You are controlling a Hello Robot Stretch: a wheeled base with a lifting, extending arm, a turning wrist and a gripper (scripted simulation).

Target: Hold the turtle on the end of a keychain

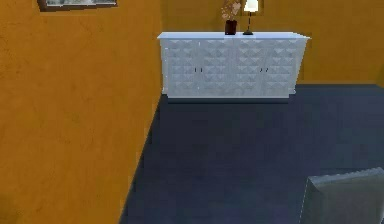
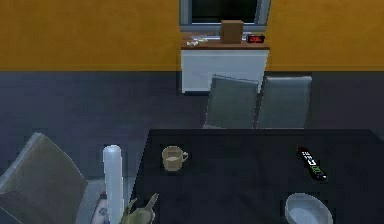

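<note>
Nearby, dark table (image 2: 240, 185) with mug (image 2: 174, 158), remote (image 2: 314, 164), bowl (image 2: 308, 209); orange walls (image 1: 70, 110), white sideboard (image 1: 232, 66); gripper state cannot be told

White sideboard (image 1: 232, 66) against orange wall (image 1: 70, 110); vase (image 1: 231, 22), lamp (image 1: 249, 14) atop.

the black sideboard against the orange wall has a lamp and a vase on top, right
Not quite: the sideboard is white, not black, as the forward view shows. It does stand against the orange wall, with a lamp and a vase on top.
</note>
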